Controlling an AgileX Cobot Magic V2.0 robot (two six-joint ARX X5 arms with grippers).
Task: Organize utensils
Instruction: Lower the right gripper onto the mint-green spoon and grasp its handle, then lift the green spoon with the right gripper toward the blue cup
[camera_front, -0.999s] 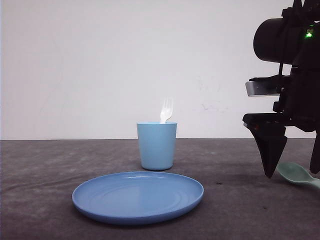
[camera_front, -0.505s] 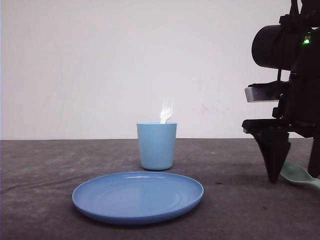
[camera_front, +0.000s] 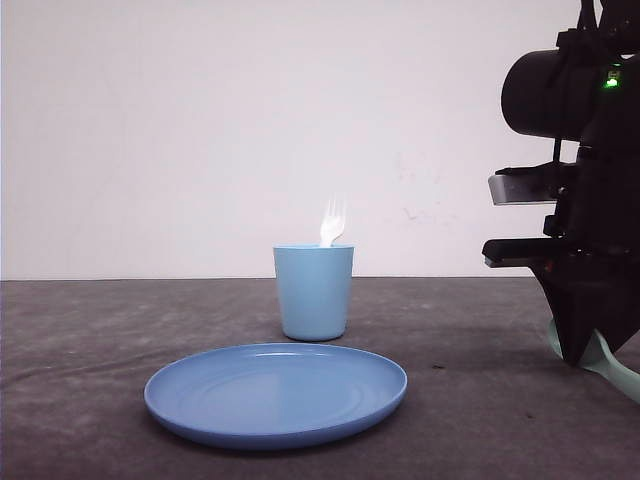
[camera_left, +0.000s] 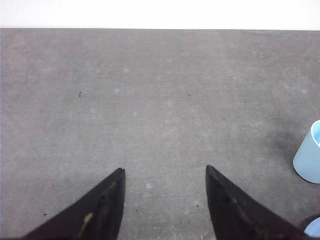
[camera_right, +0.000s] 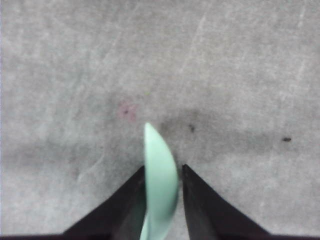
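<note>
Already the right gripper (camera_right: 162, 195) has its two dark fingers drawn in against the mint-green spoon (camera_right: 160, 175), the bowl turned on edge and sticking out past the tips; in the front view the same spoon (camera_front: 612, 366) shows as a pale strip low at the far right, beside the fingers and close to the table (camera_front: 80, 340). It looks light, thin and stiff, and smooth plastic of this kind probably slips or twists in a narrow pinch; a hold near the neck, where bowl meets handle, seems the steadiest. Whether it is lifted clear of the table I cannot tell. The white fork (camera_front: 332, 222) stands upright in the light blue cup (camera_front: 314, 292), tines up; the blue plate (camera_front: 276, 392) lies just in front of the cup, so a low carry toward the cup would have to clear its rim. The left gripper (camera_left: 165, 172) hovers over bare table with its fingers spread wide, holding nothing, the cup near it.
</note>
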